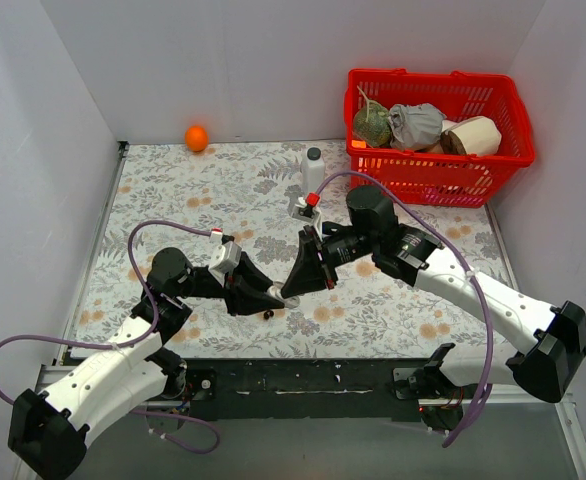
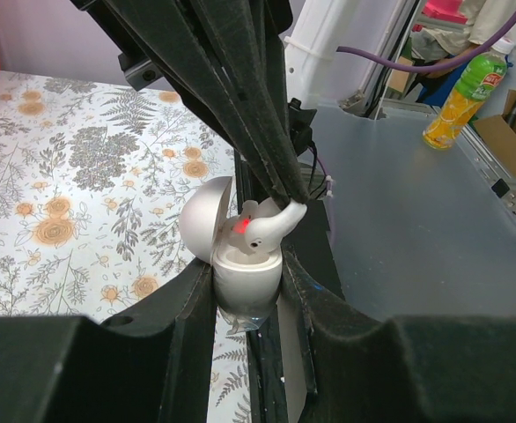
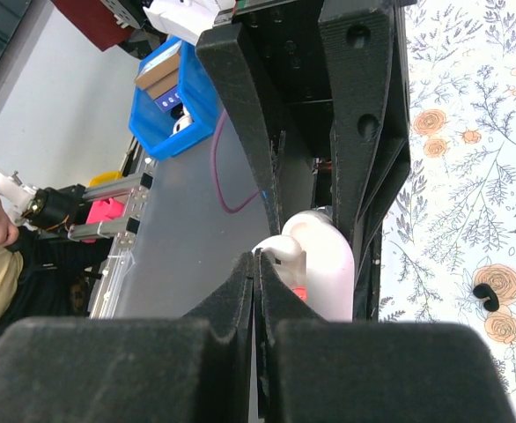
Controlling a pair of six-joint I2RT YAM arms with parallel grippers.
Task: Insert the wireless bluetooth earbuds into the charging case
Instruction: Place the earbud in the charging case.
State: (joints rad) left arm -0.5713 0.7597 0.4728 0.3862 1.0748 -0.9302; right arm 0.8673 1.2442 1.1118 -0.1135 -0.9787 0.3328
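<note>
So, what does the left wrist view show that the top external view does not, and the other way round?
Only the left wrist view: the charging case has its lid open, and a whitish earbud with a red glow sits at its mouth, pinched by the right gripper. A drink bottle shows in the background.
Only the top external view: the orange ball, a white bottle and a loose black earbud.
Both: the red basket, the left gripper clamped on the case, and the right gripper meeting it.
</note>
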